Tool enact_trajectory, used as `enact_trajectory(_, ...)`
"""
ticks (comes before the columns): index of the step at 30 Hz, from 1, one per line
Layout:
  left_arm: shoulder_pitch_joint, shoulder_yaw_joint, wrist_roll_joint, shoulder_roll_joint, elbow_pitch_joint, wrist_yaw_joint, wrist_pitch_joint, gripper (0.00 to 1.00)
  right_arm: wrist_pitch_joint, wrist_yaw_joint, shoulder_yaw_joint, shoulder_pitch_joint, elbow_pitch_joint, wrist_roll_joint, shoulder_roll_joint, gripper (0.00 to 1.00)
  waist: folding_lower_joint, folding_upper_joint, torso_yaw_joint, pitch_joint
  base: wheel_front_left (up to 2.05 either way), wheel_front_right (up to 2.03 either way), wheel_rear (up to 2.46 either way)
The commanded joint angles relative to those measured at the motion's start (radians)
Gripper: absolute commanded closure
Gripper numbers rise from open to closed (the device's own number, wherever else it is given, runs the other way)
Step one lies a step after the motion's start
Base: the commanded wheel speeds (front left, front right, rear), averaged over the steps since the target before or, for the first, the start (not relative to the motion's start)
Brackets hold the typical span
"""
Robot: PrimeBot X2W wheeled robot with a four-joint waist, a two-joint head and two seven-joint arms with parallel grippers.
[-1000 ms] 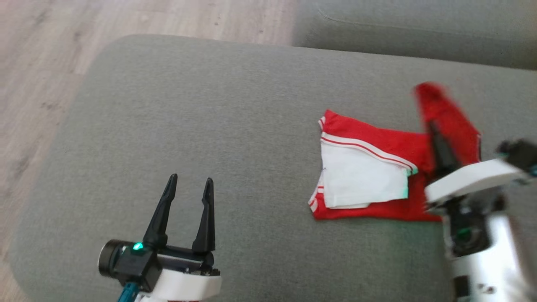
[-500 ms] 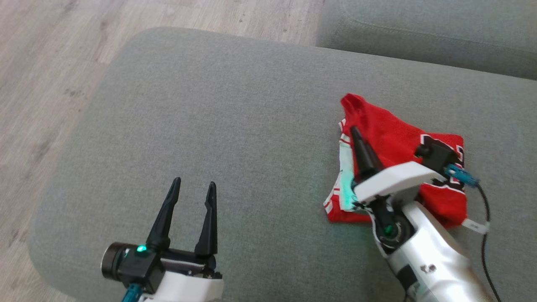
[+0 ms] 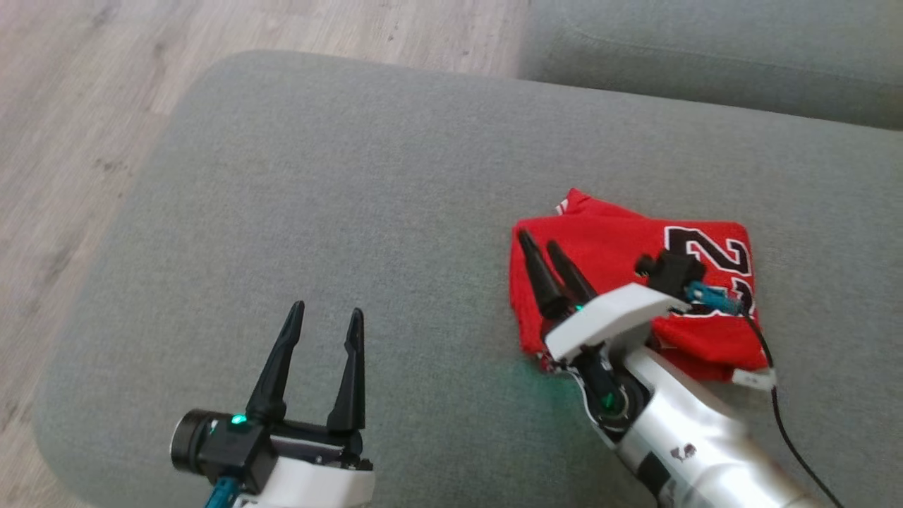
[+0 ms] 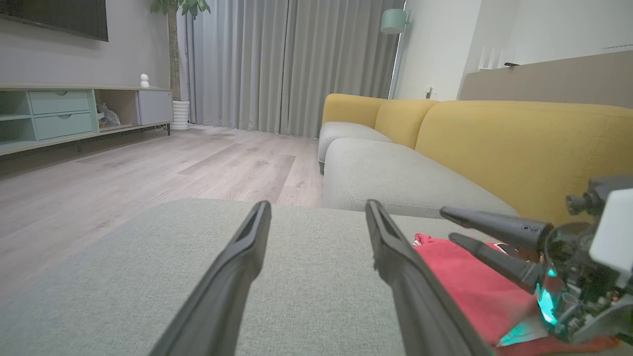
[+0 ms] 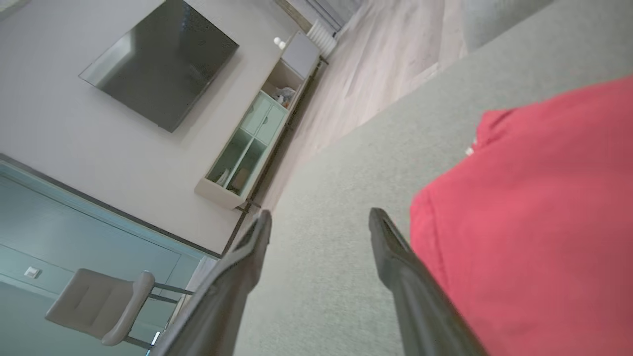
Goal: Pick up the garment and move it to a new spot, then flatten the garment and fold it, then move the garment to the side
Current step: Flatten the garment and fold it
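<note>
Garment is red and lies in a flat, almost square bundle on the big grey cushion. It sits right under the right hand. A white and black number shows on top of the cloth, behind that hand's fingertips and beside its wrist.

The right hand is let go, and its two dark fingers stand apart with nothing between them. They lie low over the near-left part of the red cloth, and their tips reach almost to its left edge. In the right wrist view, only grey cushion shows in the gap between the fingers, and the red cloth lies along the outside of one finger. I cannot tell if the fingers touch the cloth. A black cable hangs by this arm, behind the hand.

The left hand is let go too, with fingers spread wide and nothing in them. It hangs over bare cushion. The garment lies off to its right, ahead of its fingertips, and well apart from it.

Past the tips of the left hand, the cushion ends and a wood floor begins. Further right of that hand is a yellow sofa back.
</note>
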Motion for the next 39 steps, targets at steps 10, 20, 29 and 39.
enact_trajectory(10, 0.025, 0.084, 0.005, -0.004, -0.033, 0.007, -0.008, 0.00, -0.027, -0.001, -0.362, 0.084, -0.198, -0.476, -0.032, 0.00, -0.0001, 0.0000, -0.084, -0.076, 0.00, 0.00, 0.00)
enact_trajectory(20, 0.073, 0.132, 0.023, -0.004, -0.040, 0.028, -0.008, 0.00, -0.027, -0.001, -0.721, 0.498, -0.600, -0.896, -0.090, 0.00, -0.0001, 0.0000, -0.176, -0.125, 0.00, 0.00, 0.00)
enact_trajectory(29, 0.143, 0.157, 0.061, -0.004, -0.043, 0.037, -0.008, 0.00, -0.027, -0.001, -0.701, 0.701, -0.631, -1.044, -0.102, 0.00, -0.0001, 0.0000, -0.222, -0.168, 0.00, 0.00, 0.00)
enact_trajectory(39, 0.162, 0.160, 0.082, -0.004, -0.037, 0.025, -0.008, 0.00, -0.027, -0.001, -0.687, 0.719, -0.628, -1.093, -0.086, 0.00, -0.0001, 0.0000, -0.223, -0.183, 0.00, 0.00, 0.00)
